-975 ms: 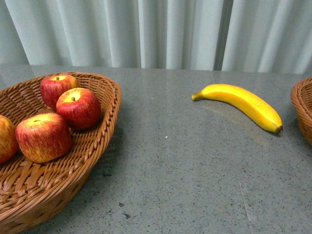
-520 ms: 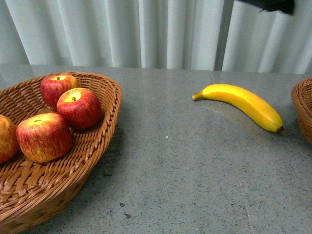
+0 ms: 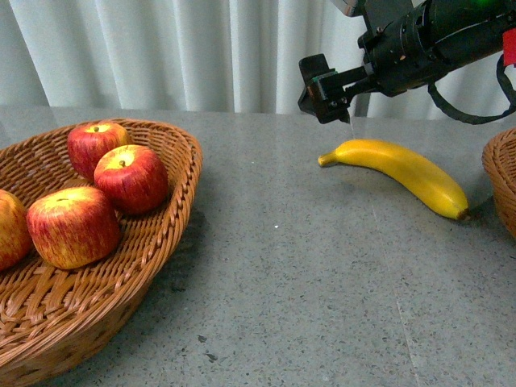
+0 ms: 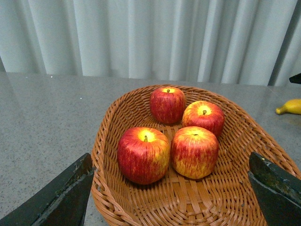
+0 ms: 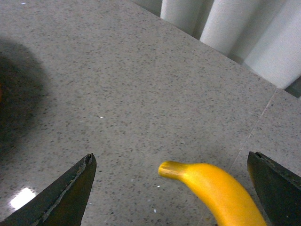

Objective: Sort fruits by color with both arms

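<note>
Several red apples (image 3: pixel 131 177) streaked with yellow lie in a wicker basket (image 3: pixel 173 234) at the left. The same apples (image 4: pixel 194 150) show in the left wrist view, with my left gripper (image 4: pixel 170 162) open and hovering over the basket's near rim (image 4: pixel 101 188), holding nothing. A yellow banana (image 3: pixel 399 171) lies on the grey table at the right. My right gripper (image 3: pixel 322 87) hangs open above the banana's stem end. In the right wrist view the banana (image 5: pixel 218 193) lies below and between the open fingers of the right gripper (image 5: pixel 170 160), untouched.
The rim of a second wicker basket (image 3: pixel 500 181) shows at the far right edge. Grey speckled tabletop (image 3: pixel 298 282) lies between the baskets. White curtains (image 3: pixel 201 56) hang behind the table.
My right arm has come into the front view from the upper right and dropped down-left to above the banana's stem end. The fruit has not moved.
</note>
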You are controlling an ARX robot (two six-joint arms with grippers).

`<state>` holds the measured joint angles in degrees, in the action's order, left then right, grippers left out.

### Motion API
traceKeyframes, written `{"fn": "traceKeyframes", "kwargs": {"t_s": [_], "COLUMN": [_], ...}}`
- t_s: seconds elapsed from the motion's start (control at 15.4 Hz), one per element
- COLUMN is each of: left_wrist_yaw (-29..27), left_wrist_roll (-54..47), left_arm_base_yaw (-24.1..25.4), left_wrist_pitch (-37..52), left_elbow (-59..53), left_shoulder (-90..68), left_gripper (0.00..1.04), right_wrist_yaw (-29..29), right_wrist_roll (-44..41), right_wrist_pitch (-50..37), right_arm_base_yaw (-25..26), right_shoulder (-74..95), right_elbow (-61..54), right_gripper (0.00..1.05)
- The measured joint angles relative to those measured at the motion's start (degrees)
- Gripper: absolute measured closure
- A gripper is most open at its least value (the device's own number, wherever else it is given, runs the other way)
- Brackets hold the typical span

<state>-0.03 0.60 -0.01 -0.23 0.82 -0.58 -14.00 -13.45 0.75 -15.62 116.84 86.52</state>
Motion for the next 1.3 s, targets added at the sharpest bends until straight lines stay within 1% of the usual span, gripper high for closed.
{"fn": "traceKeyframes", "kwargs": {"t_s": [0.19,0.32,0.39,0.58,1.04,1.23,1.3], "left_wrist_yaw": [0.00,0.00,0.00,0.00,0.00,0.02,0.02], "left_wrist_roll": [0.00,0.00,0.00,0.00,0.00,0.00,0.00], "left_arm_base_yaw": [0.00,0.00,0.00,0.00,0.00,0.00,0.00], "left_wrist_pitch": [-0.02,-0.02,-0.02,-0.02,-0.02,-0.02,0.00], "left_elbow": [0.00,0.00,0.00,0.00,0.00,0.00,0.00], "left_shoulder": [0.00,0.00,0.00,0.00,0.00,0.00,0.00], "left_gripper": [0.07,0.07,0.07,0.07,0.07,0.07,0.07], "right_wrist_yaw": [0.59,1.53,2.10,2.93,8.17,8.41,8.39], "right_wrist_roll": [-2.29,-6.86,-7.89,-9.16,-11.72,-11.47,-11.23], "right_wrist_pitch": [4.46,10.34,11.10,11.32,11.10,10.84,10.80], "right_arm_base_yaw": [2.62,4.55,4.79,4.83,4.70,4.13,3.91], "right_shoulder": [4.00,6.78,6.97,7.63,10.32,10.69,10.69], "right_elbow": [4.83,6.01,6.10,6.75,7.28,7.26,7.10], "right_gripper": [0.07,0.07,0.07,0.07,0.07,0.07,0.14]}}
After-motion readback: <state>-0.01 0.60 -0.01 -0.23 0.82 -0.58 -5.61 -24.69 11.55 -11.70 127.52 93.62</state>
